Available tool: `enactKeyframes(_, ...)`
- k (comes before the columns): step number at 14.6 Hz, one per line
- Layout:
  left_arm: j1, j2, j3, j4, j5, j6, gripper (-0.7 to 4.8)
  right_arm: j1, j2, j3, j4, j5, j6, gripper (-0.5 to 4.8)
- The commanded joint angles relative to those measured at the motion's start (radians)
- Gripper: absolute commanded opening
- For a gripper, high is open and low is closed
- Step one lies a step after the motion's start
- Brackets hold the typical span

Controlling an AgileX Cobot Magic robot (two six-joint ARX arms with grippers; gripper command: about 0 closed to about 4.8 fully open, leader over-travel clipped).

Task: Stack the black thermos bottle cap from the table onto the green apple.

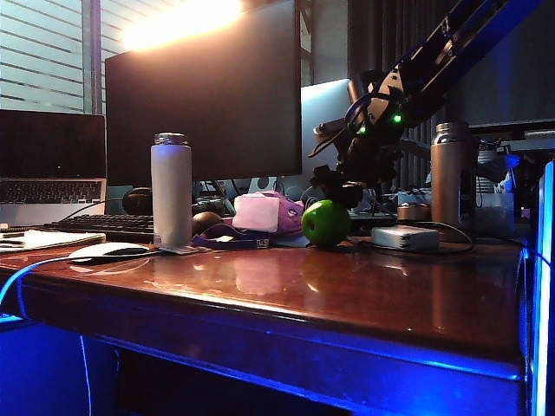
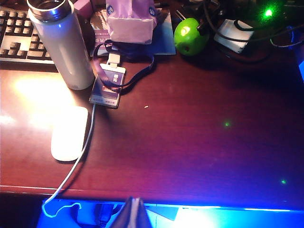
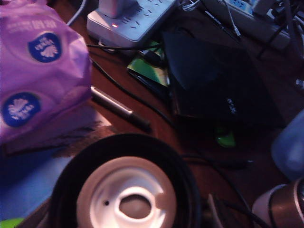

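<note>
The right tool [image 1: 336, 186] grips the black thermos bottle cap [image 3: 126, 187] just above the green apple [image 1: 326, 222], pale face showing, poised for stacking. The left tool [image 2: 134, 213], closed and empty, waits well short of the apple.

1. Window blinds [image 1: 39, 52] fill the upper left; a bright glare [image 1: 182, 19] burns above the dark monitor [image 1: 204, 91];
2. The desk's rounded front edge [image 1: 260, 334] glows blue; the space beneath lies in blue shadow.
</note>
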Motion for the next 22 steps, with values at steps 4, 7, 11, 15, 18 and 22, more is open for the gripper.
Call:
enactKeyframes(4,0.000,-0.003,0.005,0.019,0.005,0.000,-0.04,0.016,-0.006,0.003,-0.122,-0.114,0.001,2.96)
enactKeyframes(7,0.000,-0.003,0.005,0.019,0.005,0.000,-0.04,0.043,-0.024,0.004,-0.140,-0.150,0.000,2.96)
enactKeyframes(11,0.000,-0.003,0.005,0.019,0.005,0.000,-0.04,0.066,-0.087,0.005,-0.145,-0.144,-0.005,2.96)
enactKeyframes(15,0.000,-0.003,0.005,0.016,0.006,-0.008,-0.04,0.067,-0.148,0.005,-0.140,-0.127,-0.007,2.96)
enactKeyframes(18,0.000,-0.003,0.005,0.016,0.031,-0.007,-0.04,0.068,-0.186,0.005,-0.200,-0.135,-0.007,2.96)
enactKeyframes(22,0.000,-0.003,0.005,0.021,0.032,-0.007,-0.04,0.067,-0.209,0.005,-0.339,-0.247,-0.008,2.96)
